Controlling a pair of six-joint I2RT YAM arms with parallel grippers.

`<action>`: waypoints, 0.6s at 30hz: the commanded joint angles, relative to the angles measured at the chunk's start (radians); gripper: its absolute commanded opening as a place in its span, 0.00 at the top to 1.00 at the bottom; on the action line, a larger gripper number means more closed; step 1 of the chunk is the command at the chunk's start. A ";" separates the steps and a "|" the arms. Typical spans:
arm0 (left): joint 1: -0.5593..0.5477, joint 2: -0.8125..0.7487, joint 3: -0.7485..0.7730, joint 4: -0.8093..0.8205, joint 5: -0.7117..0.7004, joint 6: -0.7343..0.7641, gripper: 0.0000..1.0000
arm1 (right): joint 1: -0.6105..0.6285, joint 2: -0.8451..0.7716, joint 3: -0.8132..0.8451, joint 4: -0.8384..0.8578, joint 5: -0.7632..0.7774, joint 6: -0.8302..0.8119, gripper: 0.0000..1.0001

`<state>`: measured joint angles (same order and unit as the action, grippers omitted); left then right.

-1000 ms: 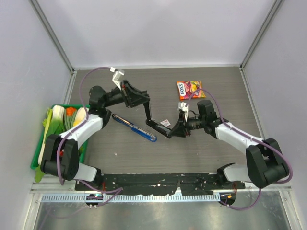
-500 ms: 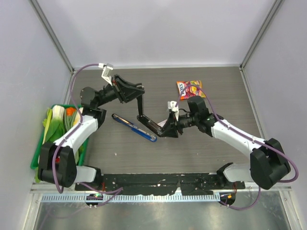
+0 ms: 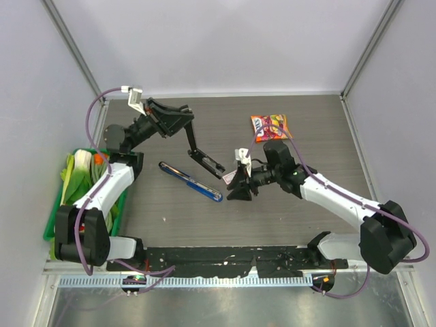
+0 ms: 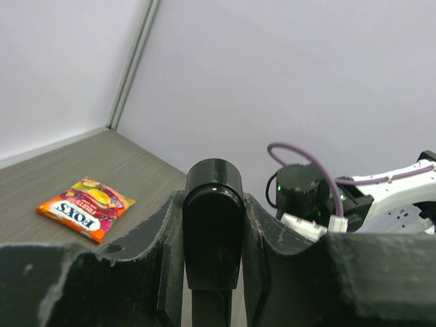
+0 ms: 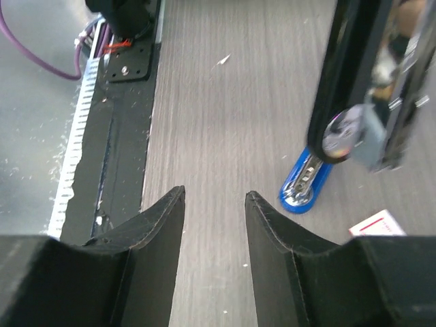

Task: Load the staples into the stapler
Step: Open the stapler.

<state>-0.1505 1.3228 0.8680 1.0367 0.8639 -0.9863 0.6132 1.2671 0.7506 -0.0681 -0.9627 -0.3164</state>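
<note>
My left gripper point(image 3: 182, 117) is shut on the glossy top arm of the black stapler point(image 3: 199, 151) and holds it off the table. The stapler hangs open, its base angling down to the right. In the left wrist view the arm point(image 4: 212, 225) sits pinched between my fingers. My right gripper point(image 3: 238, 191) is open and empty just right of the stapler's low end, over bare table point(image 5: 214, 194). The right wrist view shows the stapler point(image 5: 340, 82) with a blurred metal rail. The small white-and-red staple box point(image 5: 379, 223) lies beside it. No loose staple strip shows.
A blue stapler point(image 3: 191, 180) lies on the table under the black one, seen also in the right wrist view point(image 5: 304, 182). An orange snack bag point(image 3: 270, 126) lies at the back right. A green basket point(image 3: 49, 228) of vegetables stands at the left edge.
My left arm has lifted the black stapler up and back to the left. My right gripper now stands apart from the stapler's base, shifted slightly left.
</note>
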 commanded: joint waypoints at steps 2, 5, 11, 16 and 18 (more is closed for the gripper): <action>-0.017 -0.030 0.040 0.097 0.038 0.020 1.00 | -0.059 -0.072 0.203 -0.094 0.015 -0.058 0.53; -0.044 -0.031 0.029 0.074 0.087 0.054 1.00 | -0.075 -0.052 0.302 -0.121 -0.002 -0.015 0.52; -0.118 -0.027 0.006 0.026 0.133 0.123 1.00 | -0.075 0.058 0.331 0.123 -0.083 0.268 0.48; -0.153 -0.019 0.011 0.008 0.136 0.136 1.00 | -0.067 0.115 0.294 0.295 -0.102 0.384 0.47; -0.153 -0.013 0.017 0.008 0.136 0.130 1.00 | -0.063 0.136 0.268 0.365 -0.099 0.451 0.46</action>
<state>-0.3035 1.3228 0.8669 1.0050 1.0119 -0.8669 0.5407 1.3811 1.0508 0.0986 -1.0336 -0.0315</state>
